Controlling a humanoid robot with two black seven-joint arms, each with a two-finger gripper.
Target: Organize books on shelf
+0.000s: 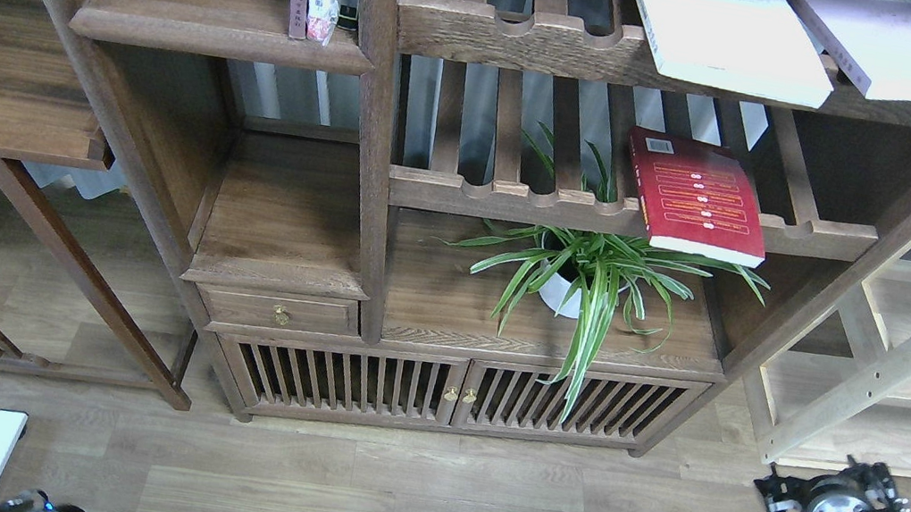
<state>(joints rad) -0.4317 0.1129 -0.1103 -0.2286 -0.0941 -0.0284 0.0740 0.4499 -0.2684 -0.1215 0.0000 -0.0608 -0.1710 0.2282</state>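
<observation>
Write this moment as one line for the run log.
phase: approach | right claw: low right, empty, jaws unclear | left claw: just in view at bottom left | red book: flat on slatted rack | target shelf: no thick paperbacks

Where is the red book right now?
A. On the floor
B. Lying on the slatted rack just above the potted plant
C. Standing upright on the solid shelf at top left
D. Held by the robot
B: the red book lies flat on the slatted rack, with the potted plant right beneath it.

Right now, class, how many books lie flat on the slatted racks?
3: a white one and a lavender-white one on the top rack, a red one on the rack below. Others may be out of view.
</observation>
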